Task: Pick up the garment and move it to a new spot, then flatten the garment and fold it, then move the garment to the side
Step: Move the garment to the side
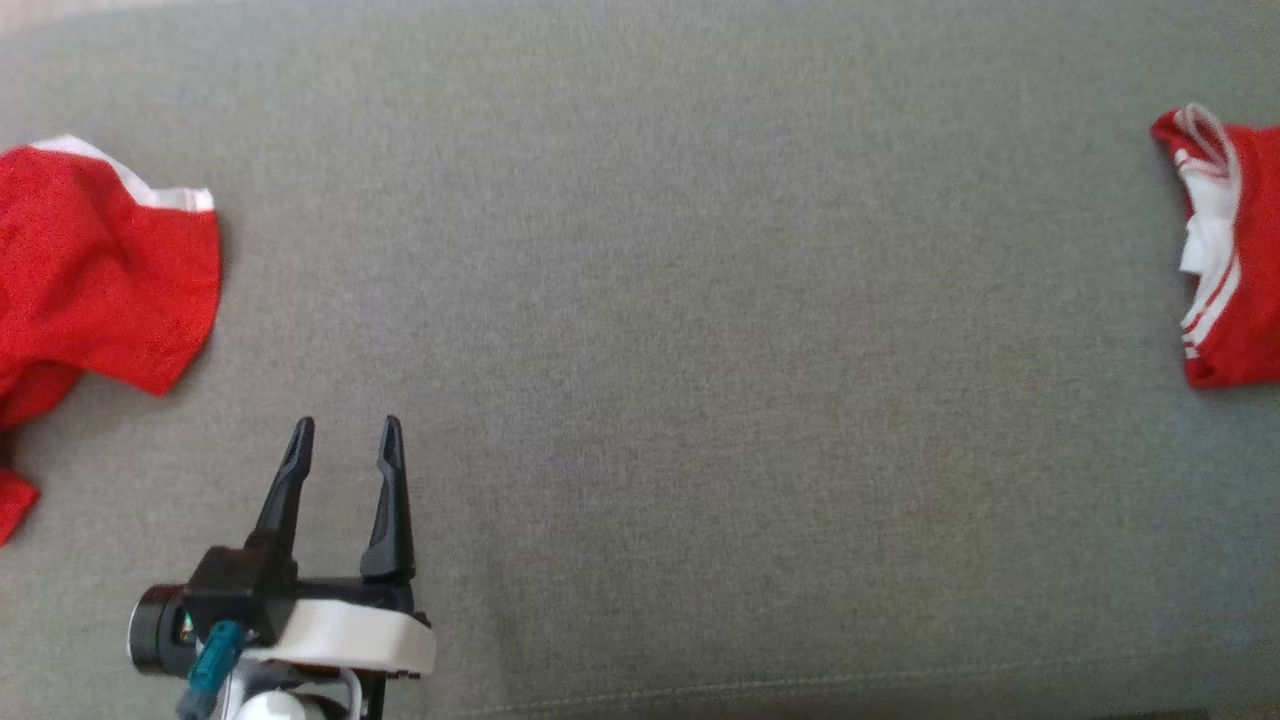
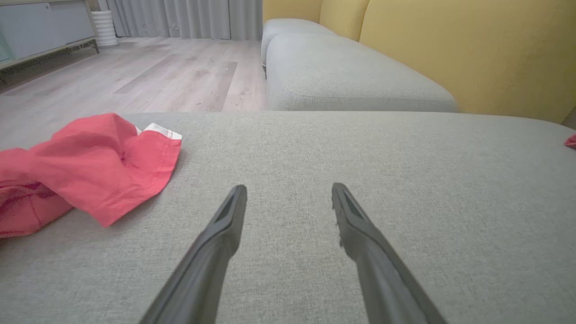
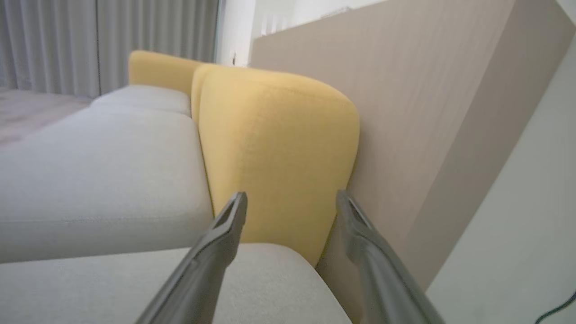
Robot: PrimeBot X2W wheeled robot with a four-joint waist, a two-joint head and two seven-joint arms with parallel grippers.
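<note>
Your left hand [image 1: 347, 424] is released, fingers spread wide with nothing between them. It hovers low over the grey sofa seat [image 1: 700, 350], lower left in the head view, fingers pointing away from you.

Crumpled red garment [image 1: 100, 270] lies on the seat at the far left, partly cut by the frame edge. It's bunched, not flat, with a white hem band showing along its top edge. It sits near the left hand, up and to its left, not touching. The left wrist view shows the same heap [image 2: 103, 171] left of the fingers [image 2: 225, 234], apart from them.

A second red garment with white stripes [image 1: 1240, 260] sits at the far right edge of the seat, mostly out of frame and well apart from the first. Can't tell how neatly it's folded.

Between the two garments the seat is bare grey fabric.

Your right hand [image 3: 291, 195] is released too, fingers apart and gripping nothing. It's up over the seat's end, pointing at a yellow backrest [image 3: 279, 148] with a beige wall panel [image 3: 427, 112] beside it. That view is slightly blurred.

Wood floor [image 2: 157, 76] and grey curtains [image 2: 180, 18] sit beyond the sofa.
</note>
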